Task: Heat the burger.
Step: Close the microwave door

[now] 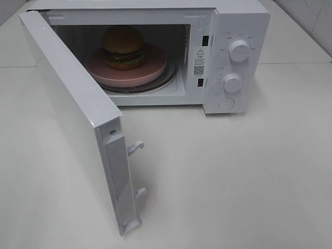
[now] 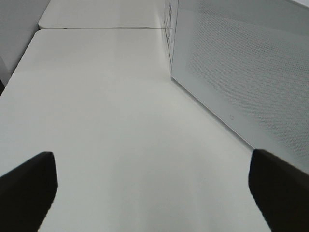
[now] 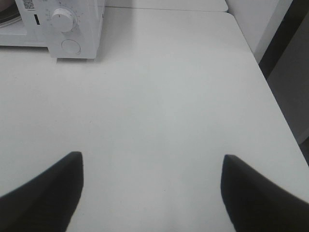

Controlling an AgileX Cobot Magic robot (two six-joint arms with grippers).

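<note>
The burger, with a domed golden-brown bun, dark patty and green filling, sits on a round pink plate inside the white microwave, whose door stands swung open toward the front left. Neither gripper shows in the exterior high view. In the left wrist view my left gripper is open over bare table, with nothing between its dark fingers, beside the outer face of the door. My right gripper is open and empty over the table, well back from the microwave's control panel.
Two white knobs and a round button sit on the microwave's right panel. Door latch hooks stick out from the door's edge. The white table ends at an edge on the right.
</note>
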